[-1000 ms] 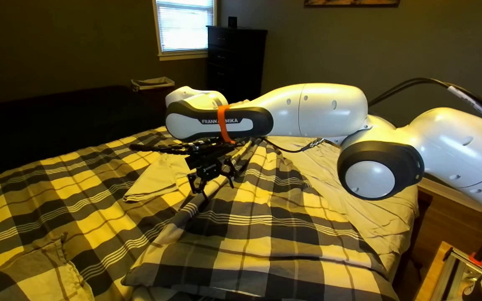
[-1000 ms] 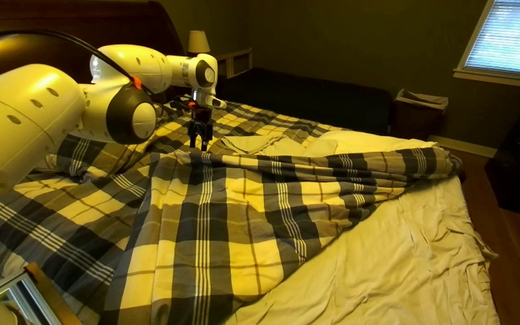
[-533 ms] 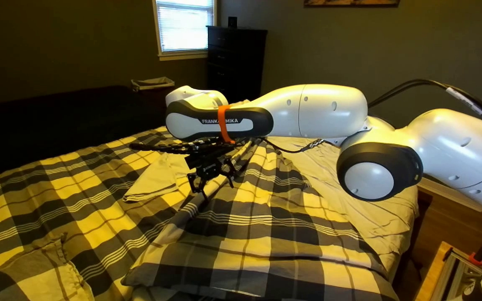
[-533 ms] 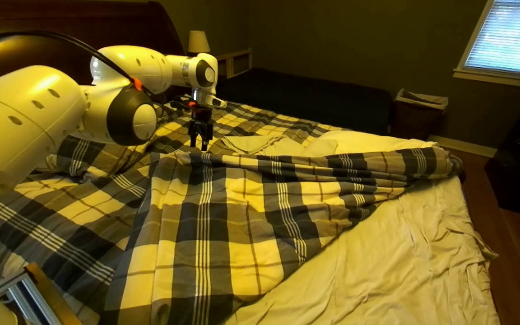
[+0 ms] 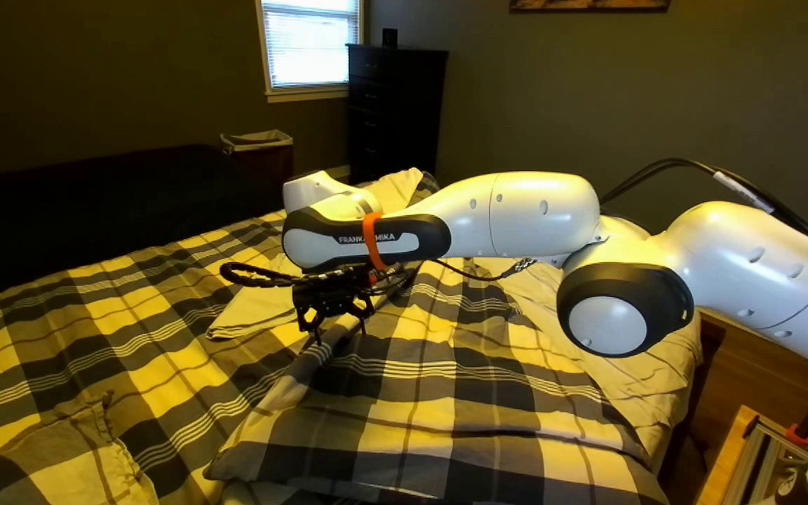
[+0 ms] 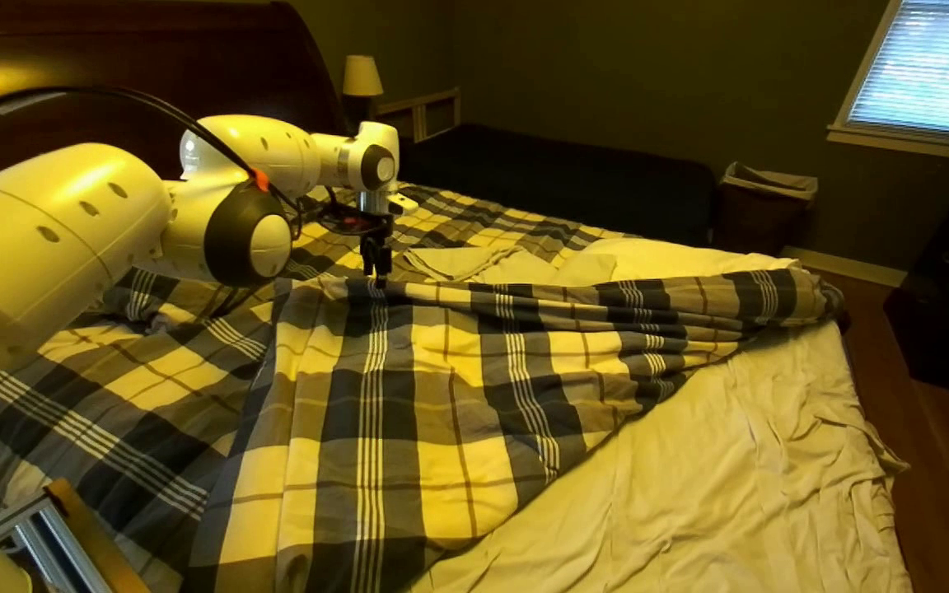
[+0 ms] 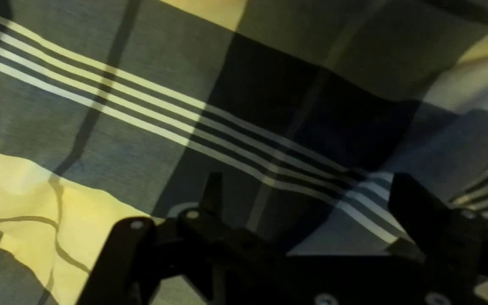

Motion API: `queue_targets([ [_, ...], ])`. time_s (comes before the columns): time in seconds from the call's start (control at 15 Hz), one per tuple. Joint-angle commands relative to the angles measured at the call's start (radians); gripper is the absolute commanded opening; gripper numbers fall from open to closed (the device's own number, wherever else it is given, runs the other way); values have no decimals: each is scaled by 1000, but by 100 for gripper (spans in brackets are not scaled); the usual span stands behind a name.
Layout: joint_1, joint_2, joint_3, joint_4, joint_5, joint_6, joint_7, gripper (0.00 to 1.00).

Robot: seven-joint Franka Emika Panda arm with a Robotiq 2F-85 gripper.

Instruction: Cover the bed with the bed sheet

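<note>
The claw (image 7: 307,174) gapes wide, empty, near the cream cloth (image 5: 253,308); the bed sheet (image 5: 418,372) looks soft, floppy, so I'd pinch its fold (image 6: 441,294) beside that cloth.

A jointed, glossy white robot arm (image 6: 54,255) reaches over the wide, off-white bed (image 6: 705,486). Its black two-finger gripper (image 6: 375,277) points down at the raised edge of the wrinkled, yellow-and-navy plaid cloth bed sheet (image 6: 458,412); contact cannot be determined.
</note>
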Motion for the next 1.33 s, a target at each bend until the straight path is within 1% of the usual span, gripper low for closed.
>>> queue_targets([
  [0.0, 15, 84, -34, 65, -18, 152, 113, 100],
  [0.2, 17, 110, -37, 67, -9, 229, 175, 100],
  [0.27, 18, 156, -32, 138, -3, 206, 194, 100],
  [0.53, 33, 186, -41, 173, -17, 145, 256, 100],
  [0.6, 38, 182, -52, 162, -27, 143, 277, 100],
  [0.67, 42, 136, -59, 77, -34, 173, 284, 100],
  [0.73, 46, 139, -70, 79, -44, 161, 293, 75],
  [0.8, 48, 160, -74, 115, -49, 136, 290, 72],
  [0.87, 49, 163, -76, 120, -51, 121, 284, 66],
  [0.93, 49, 161, -74, 118, -50, 112, 277, 56],
  [1.07, 56, 149, -72, 105, -59, 72, 231, 42],
  [1.13, 58, 142, -67, 96, -59, 55, 210, 33],
  [1.2, 58, 142, -61, 98, -55, 51, 188, 27],
  [1.27, 59, 141, -57, 98, -53, 47, 163, 18],
])
